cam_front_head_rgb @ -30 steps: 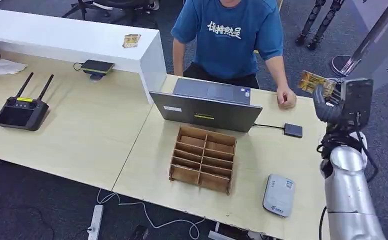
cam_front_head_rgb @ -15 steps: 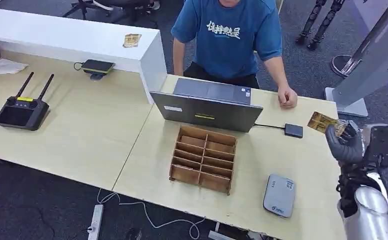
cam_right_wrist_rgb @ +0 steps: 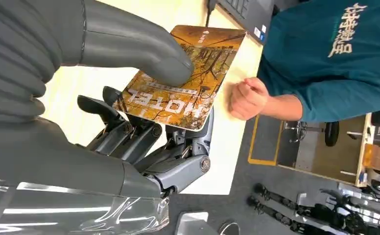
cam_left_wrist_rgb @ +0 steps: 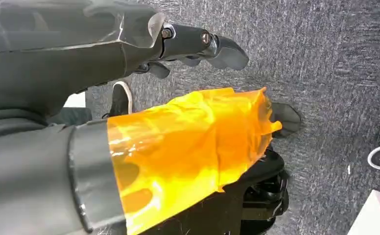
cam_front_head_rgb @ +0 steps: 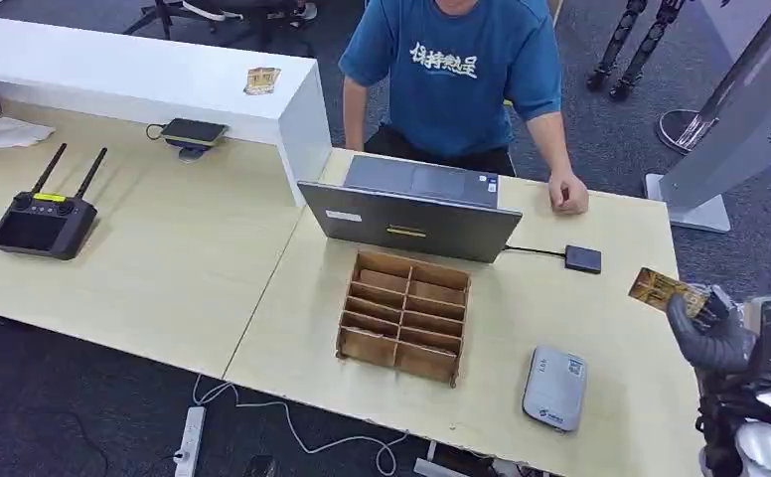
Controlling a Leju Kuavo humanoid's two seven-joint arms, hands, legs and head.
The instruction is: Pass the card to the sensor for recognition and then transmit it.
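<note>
A light wooden surface [cam_front_head_rgb: 163, 268] spread across the head view, with a person in a blue shirt [cam_front_head_rgb: 456, 75] seated at its far edge behind an open laptop [cam_front_head_rgb: 411, 209]. A wooden divider tray [cam_front_head_rgb: 404, 316] sat at mid-surface, and the grey sensor [cam_front_head_rgb: 554, 388] lay flat near the front edge, at about four o'clock from the tray. The small black box [cam_front_head_rgb: 582, 259] cabled to the laptop rested at about twelve o'clock from the sensor. The robot's right hand [cam_front_head_rgb: 724, 333], at the surface's right edge, held the card [cam_front_head_rgb: 663, 290], an orange-brown hotel card pinched under the thumb [cam_right_wrist_rgb: 144, 54] with the darker fingers [cam_right_wrist_rgb: 129, 129] beneath it. The card jutted from the hand toward about ten o'clock, its long axis running roughly along that line. The sensor lay at about eight o'clock from the card, near but clearly apart from it, so the coming pass appeared to call for a move leftward and down toward the front edge. The right hand was by far the nearer to the sensor. The left hand [cam_left_wrist_rgb: 198, 46] hung over grey carpet, fingers extended and holding nothing.
</note>
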